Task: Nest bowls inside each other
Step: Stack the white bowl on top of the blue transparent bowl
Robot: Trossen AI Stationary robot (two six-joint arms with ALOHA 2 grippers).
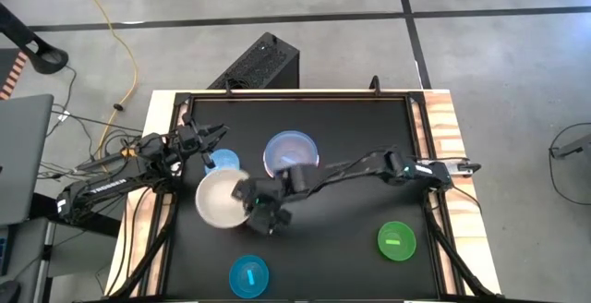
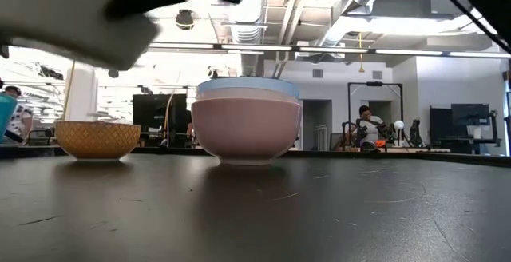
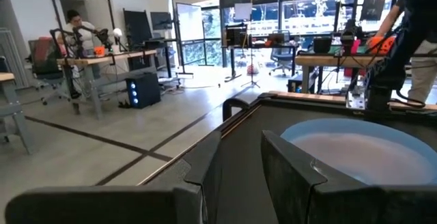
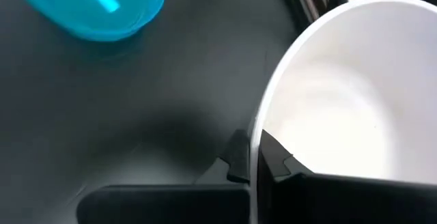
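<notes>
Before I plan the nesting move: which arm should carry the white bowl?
Right. Its hand is already shut on the white bowl rim; the left hand hangs apart.

Layout, seen from above: two-bowl stack sits mid-desk, one bowl nested in the other. Large bowl is just left and in front of the stack, up off the desk. Right tool is clamped on its right rim, one finger inside, one outside. Small bowl lies behind the large bowl and left of the stack, just beside the left tool, whose fingers stand apart. Another small bowl is at the front edge, in front of the large bowl. Third small bowl is front right, well apart from the rest. From desk level, a patterned bowl sits left of the stack, not touching it.
</notes>
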